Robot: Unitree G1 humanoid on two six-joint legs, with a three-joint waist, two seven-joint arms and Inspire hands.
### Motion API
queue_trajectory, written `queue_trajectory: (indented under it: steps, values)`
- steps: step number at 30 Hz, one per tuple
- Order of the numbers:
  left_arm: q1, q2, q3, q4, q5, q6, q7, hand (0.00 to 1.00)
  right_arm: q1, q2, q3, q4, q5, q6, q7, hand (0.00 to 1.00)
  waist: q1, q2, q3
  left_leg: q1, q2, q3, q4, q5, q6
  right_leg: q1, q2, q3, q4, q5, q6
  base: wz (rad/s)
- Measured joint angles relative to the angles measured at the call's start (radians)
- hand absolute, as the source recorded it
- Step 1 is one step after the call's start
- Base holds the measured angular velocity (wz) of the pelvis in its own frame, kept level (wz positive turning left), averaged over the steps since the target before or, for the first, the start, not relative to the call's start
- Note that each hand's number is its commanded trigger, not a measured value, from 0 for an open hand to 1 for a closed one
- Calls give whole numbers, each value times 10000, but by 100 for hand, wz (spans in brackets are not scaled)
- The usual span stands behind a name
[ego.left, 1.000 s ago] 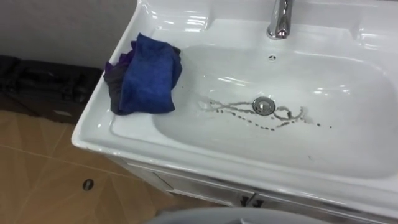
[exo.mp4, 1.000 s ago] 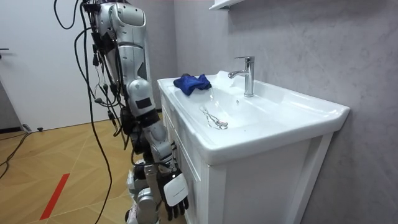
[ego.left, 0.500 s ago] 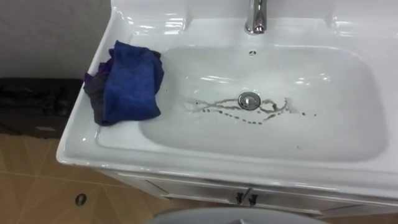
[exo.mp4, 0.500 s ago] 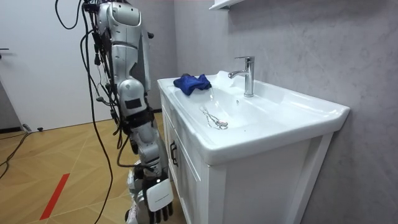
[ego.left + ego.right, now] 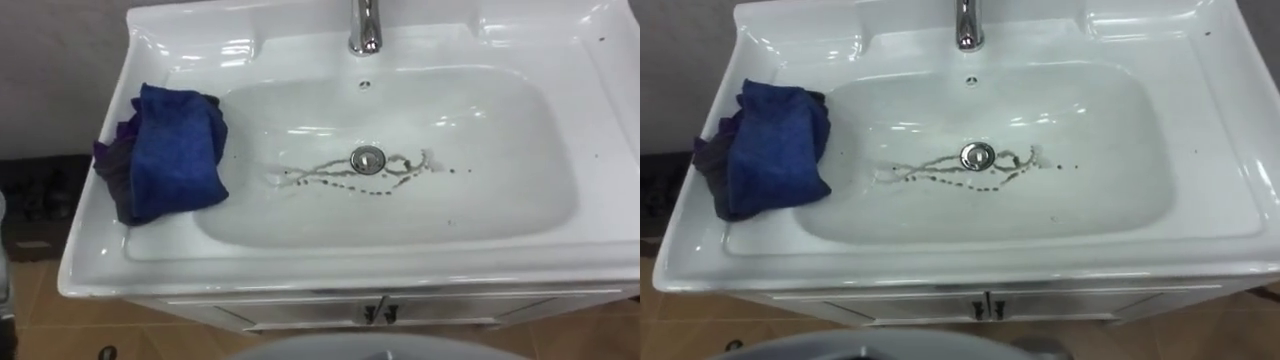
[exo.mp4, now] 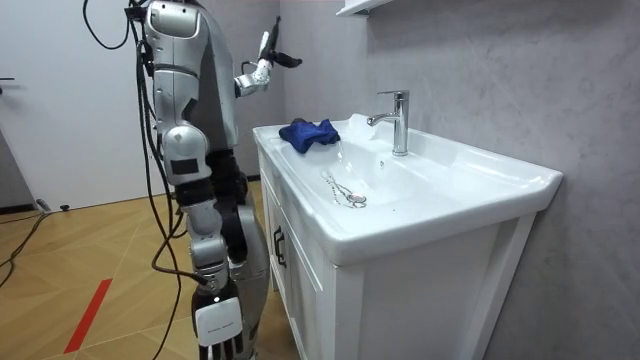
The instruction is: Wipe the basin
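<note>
Left eye view, white basin, dark streaks by drain, blue cloth

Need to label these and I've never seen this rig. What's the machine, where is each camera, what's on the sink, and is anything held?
A two-legged humanoid robot with two five-fingered hands stands at a white basin. Two pictures come from the stereo camera on its head, looking down; the third comes from a camera standing in the room. A crumpled blue cloth lies on the basin's left rim. Dark streaks run past the drain, below the tap. The cloth is not held: in the room view the left hand is raised, fingers spread and empty, and the right hand hangs low by its leg.
</note>
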State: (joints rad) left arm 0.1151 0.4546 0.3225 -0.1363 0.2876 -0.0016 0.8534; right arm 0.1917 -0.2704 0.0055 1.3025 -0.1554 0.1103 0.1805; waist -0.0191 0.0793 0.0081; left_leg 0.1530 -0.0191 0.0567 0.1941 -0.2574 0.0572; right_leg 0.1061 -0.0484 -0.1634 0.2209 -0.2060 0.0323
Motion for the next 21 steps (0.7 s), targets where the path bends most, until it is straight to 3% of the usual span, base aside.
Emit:
queue_trajectory:
  steps: [6,8,13,21]
  values:
    - [-17,-232,-567,4,-12,-115,-593,0,-246,18,211,76,20,6,67,0,-106,-131,45,22,63,242,-1,0,-3,-42,76,291,82,19,-33,-13]
    - [-16,-526,-668,4,-20,-146,-801,0,-359,28,229,183,-13,72,153,0,-209,-179,50,65,65,236,-110,-1,-5,-66,99,337,80,28,-39,0]
    - [-19,-926,-1100,4,-17,-133,-1121,0,-419,144,295,151,-34,149,345,0,-335,-304,-13,77,89,210,-148,-2,-9,-22,129,302,-13,83,-55,0]
    - [-24,-1067,-1865,4,7,-24,-2085,0,-533,207,328,188,-179,220,643,0,-581,-322,-29,79,86,226,-122,-1,-7,-56,126,343,-33,84,-53,0]
